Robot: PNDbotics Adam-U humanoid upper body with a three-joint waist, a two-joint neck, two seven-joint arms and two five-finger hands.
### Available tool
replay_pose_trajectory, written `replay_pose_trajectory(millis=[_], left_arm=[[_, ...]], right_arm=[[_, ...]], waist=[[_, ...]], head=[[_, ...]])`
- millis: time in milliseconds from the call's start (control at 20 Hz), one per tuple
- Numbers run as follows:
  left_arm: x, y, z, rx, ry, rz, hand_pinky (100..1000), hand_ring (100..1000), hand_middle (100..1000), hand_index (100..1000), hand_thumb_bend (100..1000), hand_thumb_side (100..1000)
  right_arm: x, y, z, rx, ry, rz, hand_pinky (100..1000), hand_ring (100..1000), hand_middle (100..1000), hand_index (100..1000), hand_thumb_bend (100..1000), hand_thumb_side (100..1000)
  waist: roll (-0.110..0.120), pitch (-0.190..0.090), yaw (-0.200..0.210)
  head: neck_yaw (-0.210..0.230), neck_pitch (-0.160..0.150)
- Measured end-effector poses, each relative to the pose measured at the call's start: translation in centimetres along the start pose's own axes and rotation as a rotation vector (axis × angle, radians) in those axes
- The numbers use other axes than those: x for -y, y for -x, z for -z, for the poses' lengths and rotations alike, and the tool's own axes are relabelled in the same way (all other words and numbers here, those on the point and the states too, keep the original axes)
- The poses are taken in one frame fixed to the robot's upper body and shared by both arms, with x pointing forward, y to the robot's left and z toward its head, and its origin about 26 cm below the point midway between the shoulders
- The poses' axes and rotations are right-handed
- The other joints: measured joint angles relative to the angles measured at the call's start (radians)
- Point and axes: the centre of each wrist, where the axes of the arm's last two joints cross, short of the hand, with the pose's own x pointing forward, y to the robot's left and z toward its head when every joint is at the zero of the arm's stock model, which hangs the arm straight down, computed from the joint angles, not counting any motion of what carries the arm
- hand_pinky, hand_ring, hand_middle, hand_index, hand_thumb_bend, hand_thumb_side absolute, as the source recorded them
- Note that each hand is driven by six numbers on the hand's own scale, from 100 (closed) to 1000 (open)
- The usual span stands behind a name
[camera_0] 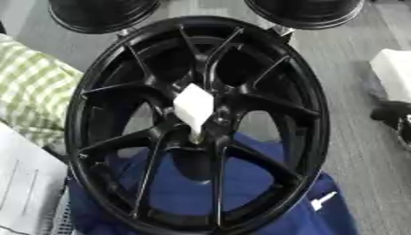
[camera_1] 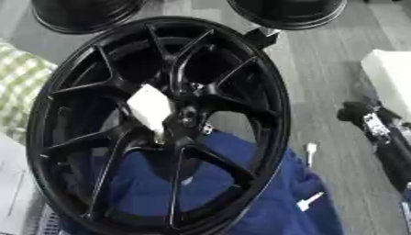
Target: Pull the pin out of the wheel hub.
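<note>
Wheel hub: the black spoked wheel hub (camera_0: 265, 105) lies tilted on a blue cloth (camera_0: 241, 179), with 2 more black wheels (camera_0: 102, 13) beyond its far rim.
Pin: a white, wedge-shaped pin (camera_0: 193, 108) stands at the hub's middle, with its narrow end pointing down into the centre where the spokes meet; it looks seated, not out.
Right hand: a dark shape with silver parts, the right hand (camera_1: 375, 126), shows at the right edge, well apart from the hub; I cannot tell whether it is clenched or released.
Left hand: in neither view.
Approach: judged from this, the hand should come in over the near rim and between the spokes without knocking them.
Grasp: take the wide white upper part, not the thin tip.
Pull: draw along the pin's own line, away from the centre, so it does not jam.
Risk: the tilted hub may shift on the cloth.
</note>
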Motion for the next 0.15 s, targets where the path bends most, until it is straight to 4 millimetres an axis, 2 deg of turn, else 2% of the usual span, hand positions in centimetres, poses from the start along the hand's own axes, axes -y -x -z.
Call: replay_pose_trajectory(millis=[150], left_arm=[[3.7, -0.8, -0.7, 0.05, -0.038, -0.145, 779, 632, 580, 757, 176, 557]], right_arm=[[0.0, -0.2, 0.3, 0.014, -0.002, 0.009, 1000, 812, 701, 776, 100, 701]], waist=[[-0.003, 0.0, -0.002]], head=[[0.002, -0.001]])
